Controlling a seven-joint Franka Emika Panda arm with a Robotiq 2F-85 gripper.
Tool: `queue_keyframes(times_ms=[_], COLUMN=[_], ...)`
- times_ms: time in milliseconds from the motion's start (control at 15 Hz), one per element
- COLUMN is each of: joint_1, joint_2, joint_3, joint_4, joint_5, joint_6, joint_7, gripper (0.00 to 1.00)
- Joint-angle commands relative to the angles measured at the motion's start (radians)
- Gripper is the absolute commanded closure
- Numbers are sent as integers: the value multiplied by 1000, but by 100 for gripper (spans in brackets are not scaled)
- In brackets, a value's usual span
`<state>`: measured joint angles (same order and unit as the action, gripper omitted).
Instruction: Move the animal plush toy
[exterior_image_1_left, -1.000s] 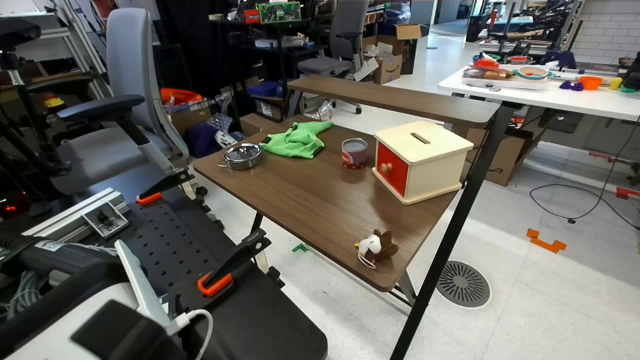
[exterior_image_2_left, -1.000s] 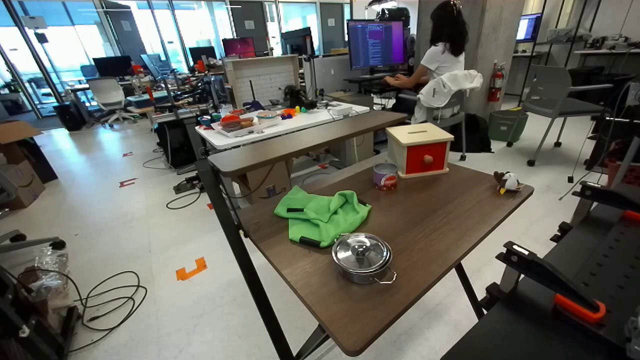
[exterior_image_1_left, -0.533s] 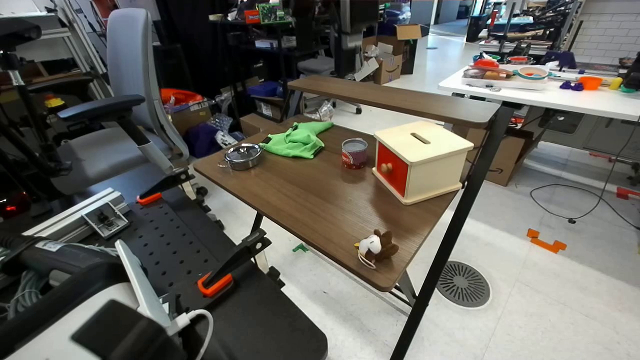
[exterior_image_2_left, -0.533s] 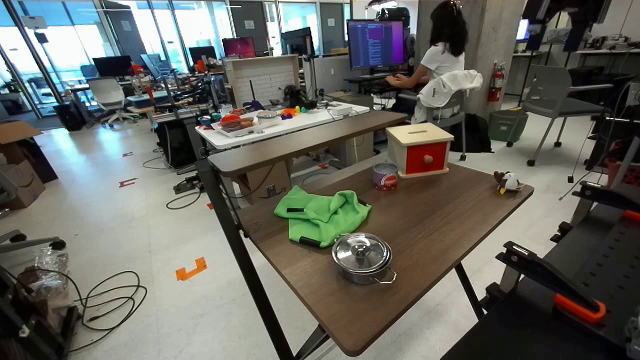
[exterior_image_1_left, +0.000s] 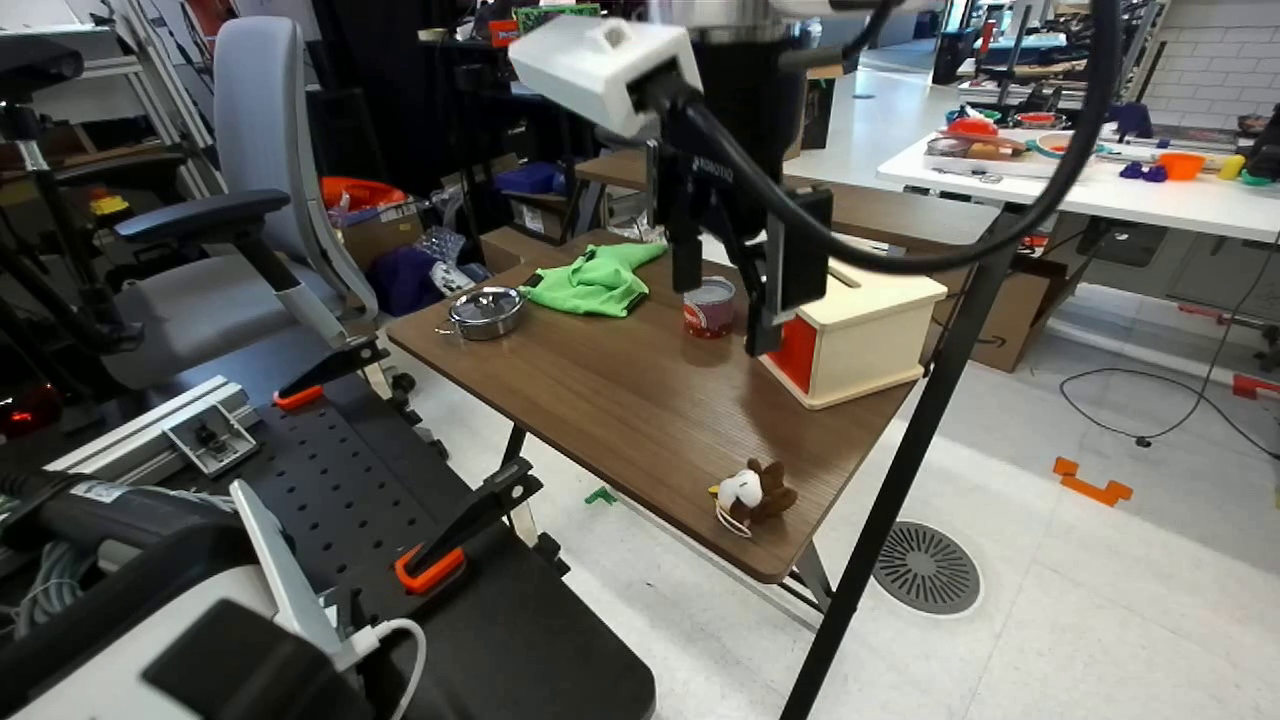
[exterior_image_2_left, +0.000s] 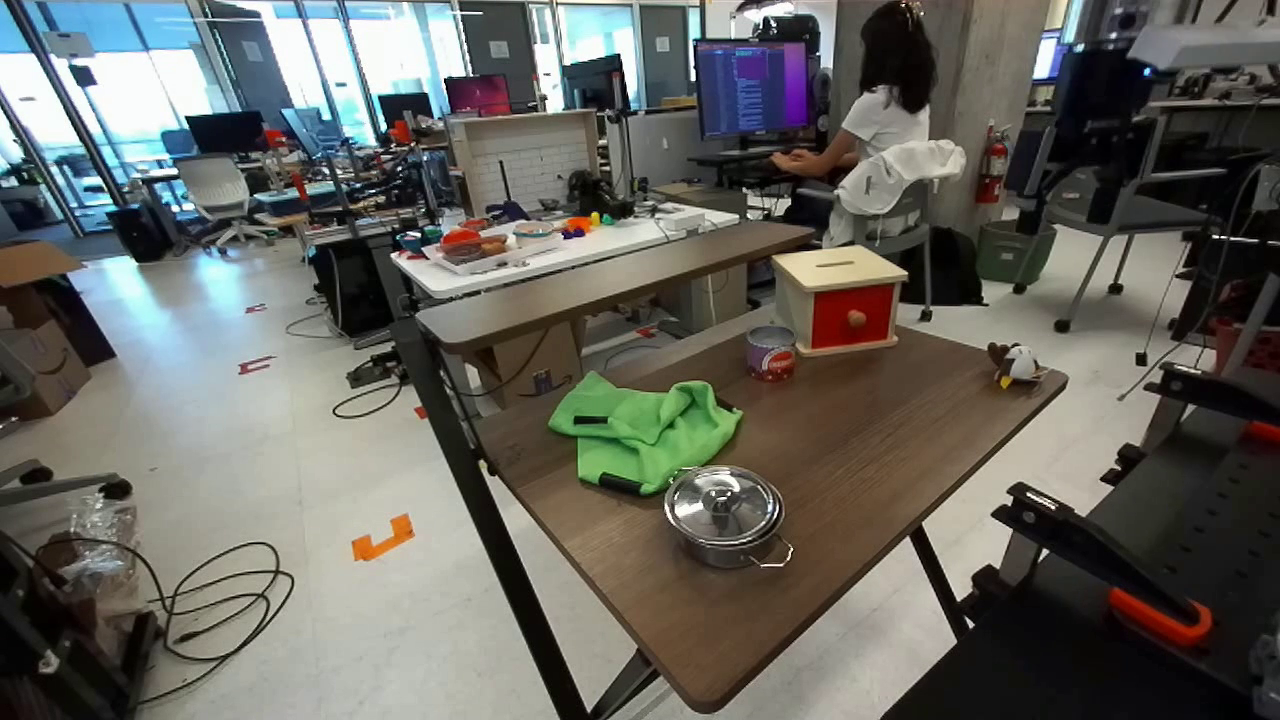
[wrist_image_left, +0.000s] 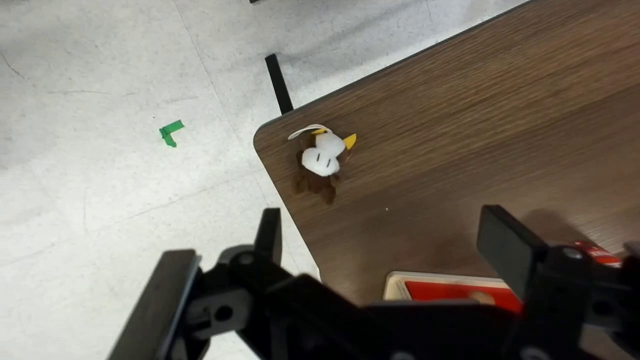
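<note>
The animal plush toy (exterior_image_1_left: 752, 491), brown with a white head and a yellow beak, lies at a corner of the brown table (exterior_image_1_left: 640, 400). It also shows in an exterior view (exterior_image_2_left: 1019, 364) and in the wrist view (wrist_image_left: 322, 157), with a white loop of cord beside it. My gripper (exterior_image_1_left: 726, 302) is open and empty, above the table near the wooden box. In the wrist view the open fingers (wrist_image_left: 381, 220) point down with table and floor between them, and the toy lies beyond them, apart from both. The gripper also shows dark in an exterior view (exterior_image_2_left: 1075, 190).
A wooden box (exterior_image_1_left: 865, 330) with a red drawer stands at the back of the table. A tin can (exterior_image_1_left: 709, 308), a green cloth (exterior_image_1_left: 590, 280) and a lidded metal pot (exterior_image_1_left: 485, 313) stand along the table. A raised shelf (exterior_image_2_left: 640, 285) runs along its back edge.
The arm and gripper have come down into both exterior views from above, out of view one second ago and only partly visible half a second ago. The toy and the other table objects stay put.
</note>
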<state>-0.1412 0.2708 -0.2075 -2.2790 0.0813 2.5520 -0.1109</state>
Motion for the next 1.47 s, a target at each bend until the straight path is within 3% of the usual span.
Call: queue_keyframes(times_ms=[0, 667, 1400], joint_1=[-36, -52, -71], joint_2=[156, 395, 424], joint_3=[8, -35, 29], joint_4=[96, 238, 229], joint_5=[-22, -76, -61], joint_6=[58, 74, 101], joint_7=[35, 130, 107], gripper=[0, 0, 0])
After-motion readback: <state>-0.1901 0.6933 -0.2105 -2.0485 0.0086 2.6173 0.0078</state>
